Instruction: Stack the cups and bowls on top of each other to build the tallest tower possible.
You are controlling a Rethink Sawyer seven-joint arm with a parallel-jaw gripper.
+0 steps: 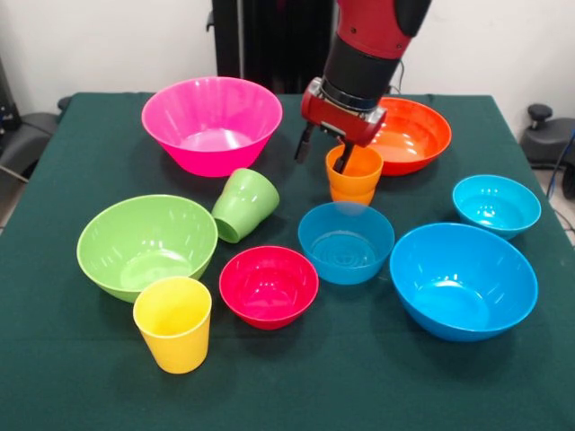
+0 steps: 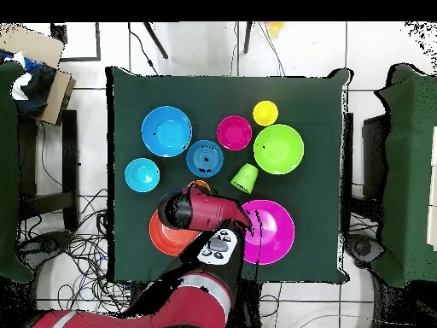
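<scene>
Yellow cup [image 1: 173, 323] upright at near edge; red bowl [image 1: 269, 285] just beside. Green cup [image 1: 244, 205] tipped on side mid-table. Orange cup [image 1: 354, 176] upright beyond small blue bowl [image 1: 346, 242].

Likely light, stiff, slippery plastic; best held by rim wall.

Gripper [image 1: 327, 153] spread, one finger inside orange cup, other outside; not yet pinching.

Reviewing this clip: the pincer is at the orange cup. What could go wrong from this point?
1. The pincer straddles the rim of the orange cup, one finger inside; a thin rim hold may slip or tilt the cup on lifting.
2. The medium blue bowl sits right in front of the cup, and the orange bowl right behind, so a swing could knock either.
3. The green cup lies on its side and could roll if bumped.
</scene>
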